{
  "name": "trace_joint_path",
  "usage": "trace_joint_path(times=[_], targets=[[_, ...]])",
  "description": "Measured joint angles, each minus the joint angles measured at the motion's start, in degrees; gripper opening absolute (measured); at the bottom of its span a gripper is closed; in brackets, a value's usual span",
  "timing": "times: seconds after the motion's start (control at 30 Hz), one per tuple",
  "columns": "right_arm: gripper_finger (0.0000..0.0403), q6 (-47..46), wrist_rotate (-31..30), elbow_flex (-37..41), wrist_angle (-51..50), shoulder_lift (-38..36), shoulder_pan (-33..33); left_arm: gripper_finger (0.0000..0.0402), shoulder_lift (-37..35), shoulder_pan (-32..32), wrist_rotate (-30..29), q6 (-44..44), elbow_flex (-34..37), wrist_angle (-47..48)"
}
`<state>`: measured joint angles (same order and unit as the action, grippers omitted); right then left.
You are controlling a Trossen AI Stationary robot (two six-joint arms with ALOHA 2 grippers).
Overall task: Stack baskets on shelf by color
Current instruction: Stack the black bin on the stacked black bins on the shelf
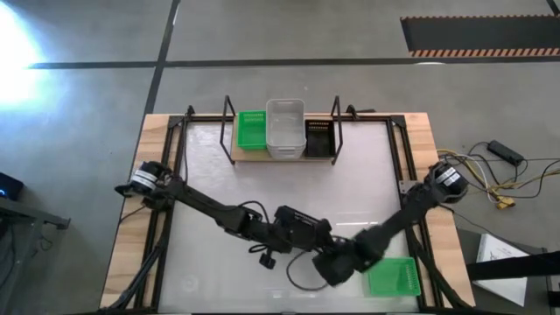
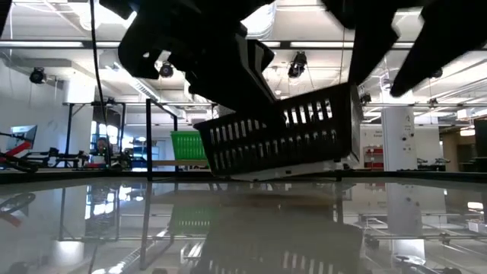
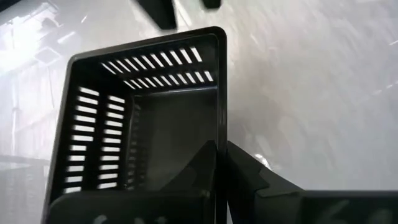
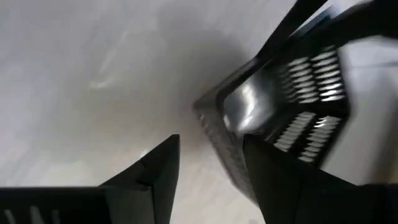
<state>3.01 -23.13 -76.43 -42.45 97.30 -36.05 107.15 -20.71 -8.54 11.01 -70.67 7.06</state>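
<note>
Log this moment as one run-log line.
left gripper: shut on black basket, tilted over table | right gripper: open beside it | shelf: green, white, black baskets

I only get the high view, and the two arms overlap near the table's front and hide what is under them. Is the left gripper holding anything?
Observer: Yes. The left wrist view shows the left gripper shut on the rim of a black basket.
Operator: Is that basket sitting level?
Observer: No. In the low view it is tilted, with one end clearly higher than the other.
Operator: And the right gripper?
Observer: In its wrist view the right gripper is open, with a corner of the same basket just ahead of its fingers. I cannot tell whether they touch it.
</note>
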Motion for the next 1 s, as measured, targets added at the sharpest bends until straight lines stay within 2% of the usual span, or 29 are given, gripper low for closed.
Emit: trace_joint_path(times=[0.1, 0.3, 0.5, 0.67, 0.77, 0.9, 1.0], targets=[[0.0157, 1.30, 5.11, 1.22, 0.03, 0.26, 3.27, 0.0002, 0.18, -0.02, -0.06, 0.34, -0.22, 0.45], [0.0103, 2.93, 5.13, 3.53, 1.98, 0.31, 6.43, 0.0001, -0.15, -0.11, -0.13, 0.47, -0.30, -0.01], [0.0047, 5.64, 5.56, 5.49, 5.69, 0.33, 6.67, 0.0001, -0.17, -0.43, -0.37, 2.79, -0.64, 0.18], [0.0014, 1.32, 5.39, 5.54, 3.97, 0.05, 5.71, 0.0005, -0.49, -0.44, -3.51, 1.81, -0.70, 0.92], [0.0010, -3.43, 5.00, 5.45, 2.19, -0.85, 4.97, 0.0032, -1.79, -0.23, -4.28, 1.52, -0.79, 3.50], [0.0009, -9.65, 5.81, 5.91, -3.76, -2.88, 4.09, 0.0086, -5.03, -0.29, -8.71, 0.40, -0.64, 10.32], [0.0009, -12.17, 5.29, 6.19, -6.84, -6.17, 4.06, 0.0114, -8.86, -1.17, -14.61, -6.62, -0.61, 17.59]])
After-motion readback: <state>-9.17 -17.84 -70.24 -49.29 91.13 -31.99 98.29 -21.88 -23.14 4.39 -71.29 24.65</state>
